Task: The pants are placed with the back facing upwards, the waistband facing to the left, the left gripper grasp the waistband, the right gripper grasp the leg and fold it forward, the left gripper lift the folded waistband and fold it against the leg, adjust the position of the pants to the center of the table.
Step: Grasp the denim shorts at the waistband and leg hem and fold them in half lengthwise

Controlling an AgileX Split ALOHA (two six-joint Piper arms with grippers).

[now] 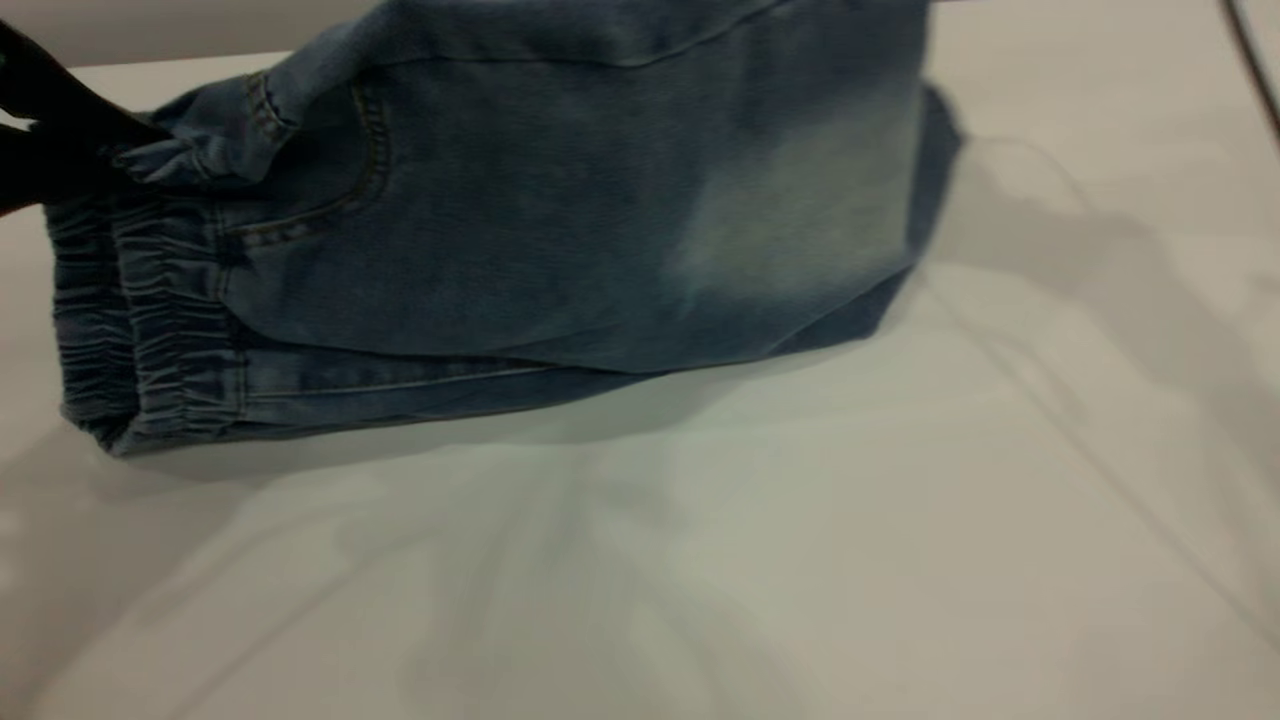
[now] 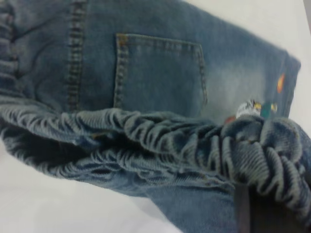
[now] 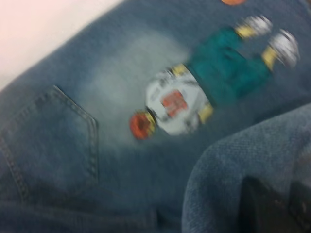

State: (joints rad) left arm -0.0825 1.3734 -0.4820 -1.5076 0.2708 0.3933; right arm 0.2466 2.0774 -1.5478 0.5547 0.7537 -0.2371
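Observation:
The blue denim pants (image 1: 520, 230) lie doubled on the white table (image 1: 700, 560), elastic waistband (image 1: 140, 320) to the left. The leg (image 1: 800, 210) with the pale faded oval hangs as the upper layer, and its top runs out of the exterior view. My left gripper (image 1: 125, 150) is shut on a bunched corner of the waistband (image 2: 262, 145). In the right wrist view my right gripper (image 3: 282, 204) is shut on a fold of the leg (image 3: 233, 165), below the basketball player print (image 3: 194, 97). A back pocket (image 2: 160, 73) faces up on the lower layer.
A dark cable (image 1: 1250, 60) crosses the table's far right corner. The table's far edge (image 1: 180, 65) runs just behind the waistband. Bare tabletop stretches in front of and to the right of the pants.

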